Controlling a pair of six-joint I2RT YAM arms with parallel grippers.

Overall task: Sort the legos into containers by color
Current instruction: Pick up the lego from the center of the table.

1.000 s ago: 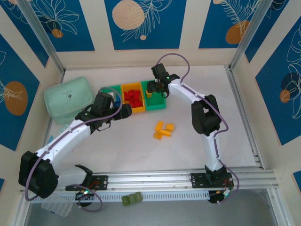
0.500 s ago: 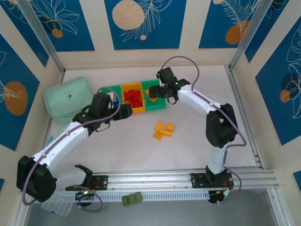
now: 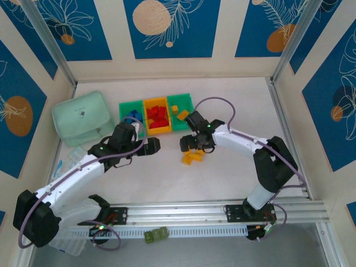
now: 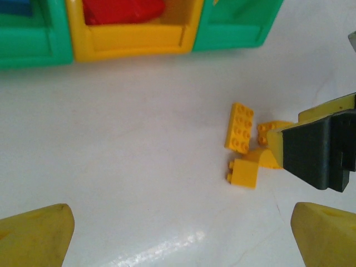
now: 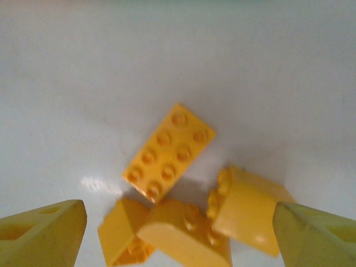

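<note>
A second ago my right arm was up over the right green bin (image 3: 188,103). Now it has swung back toward me, and the right gripper (image 3: 188,144) hangs low over the little heap of yellow bricks (image 3: 193,157) on the white table (image 3: 233,105). Its two fingers stand wide apart with nothing between them. They were closer together a second ago, so I think it let a brick go into the bin and then came back for more.

With the arm out of the way, I can see two yellow bricks (image 3: 178,112) lying in that green bin. The red bricks (image 3: 157,115) are in the orange bin (image 3: 156,131) in the middle, and the blue bricks (image 3: 132,115) are in the left green bin (image 3: 125,105). So each color has its own home.

My left arm has pulled back from the bins too. The left gripper (image 3: 151,146) is up above the table near the heap, wide open and empty.

From the right wrist camera I count about four yellow bricks left. A flat brick (image 5: 168,153) with eight bumps lies on top, and three more are bunched up touching each other just below it. I see no red or blue bricks on the table.

I think the job is nearly done. Only the yellow heap is left, and the right gripper sits right above it, ready to go down and pinch one. The bricks are so close together that it could push the others around.
</note>
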